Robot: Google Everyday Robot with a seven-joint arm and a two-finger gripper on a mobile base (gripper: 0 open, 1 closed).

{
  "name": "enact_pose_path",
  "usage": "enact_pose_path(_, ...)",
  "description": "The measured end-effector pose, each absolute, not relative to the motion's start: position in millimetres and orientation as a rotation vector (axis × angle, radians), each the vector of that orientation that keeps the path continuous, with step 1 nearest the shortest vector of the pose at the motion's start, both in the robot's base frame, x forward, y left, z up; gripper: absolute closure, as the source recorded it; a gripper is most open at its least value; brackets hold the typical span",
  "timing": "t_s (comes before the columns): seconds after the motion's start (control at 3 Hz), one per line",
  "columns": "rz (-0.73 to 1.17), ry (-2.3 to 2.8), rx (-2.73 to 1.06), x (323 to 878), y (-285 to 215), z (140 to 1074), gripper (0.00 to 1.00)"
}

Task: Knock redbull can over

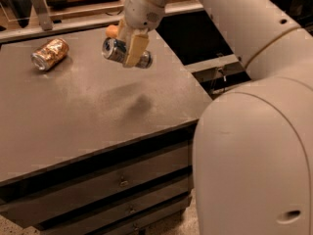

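Observation:
The redbull can (111, 49), blue and silver, is held on its side above the far middle of the grey table (83, 116), its silver top facing left. My gripper (132, 50) hangs from the arm coming down from the top. It is right at the can and covers the can's middle. It holds the can.
A gold-brown dented can (49, 54) lies on its side at the table's far left. A small orange object (111, 31) sits just behind the gripper. The table has drawers (122, 180) in its front. My large white arm (254, 131) fills the right side. A shelf rail (73, 18) runs behind.

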State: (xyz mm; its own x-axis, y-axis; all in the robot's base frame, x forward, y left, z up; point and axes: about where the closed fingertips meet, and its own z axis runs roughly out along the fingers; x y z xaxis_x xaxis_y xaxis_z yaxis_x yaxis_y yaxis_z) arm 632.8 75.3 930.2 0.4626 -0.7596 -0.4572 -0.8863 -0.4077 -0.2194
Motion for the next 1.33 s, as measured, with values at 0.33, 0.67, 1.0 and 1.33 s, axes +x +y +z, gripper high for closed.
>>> enact_pose_path(0.33, 0.278, 1.406, -2.365, 625.6, 79.0, 914.6, 1.00)
enact_pose_path(0.67, 0.179, 1.412, -2.370, 620.1, 87.1, 899.1, 1.00)
enact_pose_path(1.0, 0.104, 1.407, -2.394, 617.2, 94.6, 882.2, 1.00)
enact_pose_path(1.33, 0.071, 1.405, -2.435, 613.1, 99.2, 866.2, 1.00)
